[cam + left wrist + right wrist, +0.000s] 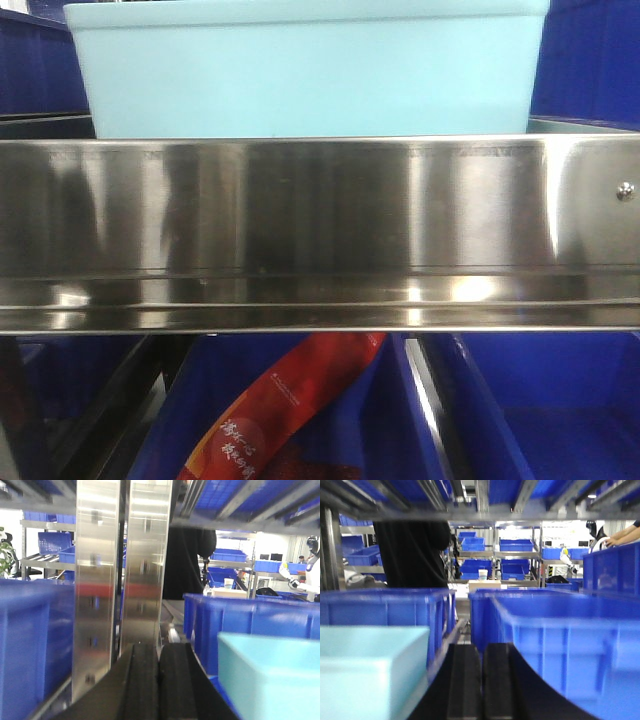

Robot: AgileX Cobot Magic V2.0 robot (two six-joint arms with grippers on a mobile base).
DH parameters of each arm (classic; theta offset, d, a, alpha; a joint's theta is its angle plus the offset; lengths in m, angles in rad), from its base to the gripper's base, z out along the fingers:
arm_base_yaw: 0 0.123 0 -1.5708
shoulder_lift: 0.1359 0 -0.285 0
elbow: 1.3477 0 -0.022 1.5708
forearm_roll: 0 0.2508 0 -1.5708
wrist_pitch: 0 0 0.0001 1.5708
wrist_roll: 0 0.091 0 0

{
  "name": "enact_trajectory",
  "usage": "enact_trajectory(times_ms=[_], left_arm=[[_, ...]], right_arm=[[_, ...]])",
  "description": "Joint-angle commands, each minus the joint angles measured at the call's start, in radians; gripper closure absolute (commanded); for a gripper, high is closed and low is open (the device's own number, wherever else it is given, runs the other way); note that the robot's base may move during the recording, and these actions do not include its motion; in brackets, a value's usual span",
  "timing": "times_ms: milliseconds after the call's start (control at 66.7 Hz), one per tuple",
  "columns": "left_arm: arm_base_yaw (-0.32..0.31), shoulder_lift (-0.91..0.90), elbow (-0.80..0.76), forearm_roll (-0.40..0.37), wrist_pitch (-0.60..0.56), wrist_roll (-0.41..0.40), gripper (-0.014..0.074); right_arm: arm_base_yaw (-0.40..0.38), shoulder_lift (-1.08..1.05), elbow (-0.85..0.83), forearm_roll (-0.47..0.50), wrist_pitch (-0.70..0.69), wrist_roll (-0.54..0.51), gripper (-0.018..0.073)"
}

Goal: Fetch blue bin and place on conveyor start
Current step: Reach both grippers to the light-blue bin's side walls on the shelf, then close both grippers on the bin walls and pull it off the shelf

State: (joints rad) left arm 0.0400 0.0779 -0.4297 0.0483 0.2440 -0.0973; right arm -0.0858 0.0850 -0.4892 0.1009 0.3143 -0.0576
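left pincer (pixel 159 685): seen at the bottom of the left wrist view, nearest the lens; its two black fingers (pixel 140 690) are pressed together along a thin seam, and nothing is held between them.
right pincer (pixel 482 685): seen low in the right wrist view; its black fingers (pixel 502 690) are likewise drawn together to a hairline gap, with nothing gripped.
steel rail (pixel 320 200): a broad band of polished metal is stretched across the whole front view, fronting the counter (pixel 300 300); a small screw (pixel 625 190) is set near its right end.
blue bin (pixel 310 75): the pale turquoise tub is seated upright on the counter just behind the steel rail, its base hidden by the rail. In the left wrist view the blue bin (pixel 270 675) is found at the lower right, and in the right wrist view the blue bin (pixel 370 670) is found at the lower left, so it is placed between the two pincers and apart from both.
dark blue bins (pixel 570 650): ranged on both sides of the blue bin and behind it; more dark blue bins (pixel 560 400) are seen below the counter.
red packet (pixel 280 410): laid slantwise in a dark blue bin beneath the rail, printed with pale characters that cannot be read.
steel uprights (pixel 97 580): two shiny vertical posts are seen ahead of the left pincer, side by side, with a narrow dark gap between.
far racks (pixel 515 555): further shelving loaded with dark blue bins is seen in the background, blurred.
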Motion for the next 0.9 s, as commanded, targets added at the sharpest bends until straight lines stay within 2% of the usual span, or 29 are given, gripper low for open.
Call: enact_trajectory(times_ms=[0,45,105,165,255,300,345,435,494,659,734,794,884], left_arm=[[-0.005,0.077,-0.11,-0.007,0.071,0.001,0.0475],[-0.005,0.111,-0.147,-0.007,0.089,0.001,0.0382],[-0.005,0.162,-0.184,-0.007,0.089,0.001,0.0237],[-0.005,0.209,-0.195,-0.007,0.071,0.001,0.014],[-0.005,0.285,-0.218,-0.007,0.089,0.001,0.0039],[-0.005,0.328,-0.24,-0.019,0.122,0.004,0.0025],[-0.012,0.364,-0.267,-0.043,0.174,0.052,0.0025],[-0.09,0.426,-0.322,-0.119,0.226,0.19,0.0025],[-0.177,0.473,-0.36,-0.163,0.251,0.25,0.0025],[-0.373,0.648,-0.465,-0.18,0.321,0.25,0.0025],[-0.447,0.742,-0.534,-0.184,0.343,0.213,0.0025],[-0.486,0.844,-0.604,-0.184,0.357,0.166,0.0025],[-0.504,0.968,-0.731,-0.185,0.414,0.161,0.0025]], right_arm=[[0.0,0.084,-0.088,0.001,0.057,-0.005,0.0362],[0.0,0.131,-0.12,0.001,0.066,-0.005,0.0225],[0.0,0.189,-0.14,0.001,0.063,-0.005,0.0107],[0.0,0.239,-0.148,0.001,0.054,-0.005,-0.0003],[0.0,0.307,-0.148,0.001,0.028,-0.005,-0.0009],[0.001,0.338,-0.156,0.001,0.026,-0.005,-0.0009],[0.002,0.364,-0.17,0.003,0.044,-0.005,-0.0009],[0.026,0.418,-0.216,0.009,0.095,-0.052,-0.0009],[0.061,0.461,-0.251,0.013,0.123,-0.074,-0.0009],[0.178,0.631,-0.381,0.015,0.257,-0.074,-0.0009],[0.213,0.709,-0.439,0.015,0.304,-0.073,-0.0009],[0.228,0.796,-0.515,0.017,0.356,-0.073,-0.0009],[0.228,0.902,-0.634,0.017,0.444,-0.042,-0.0009]])
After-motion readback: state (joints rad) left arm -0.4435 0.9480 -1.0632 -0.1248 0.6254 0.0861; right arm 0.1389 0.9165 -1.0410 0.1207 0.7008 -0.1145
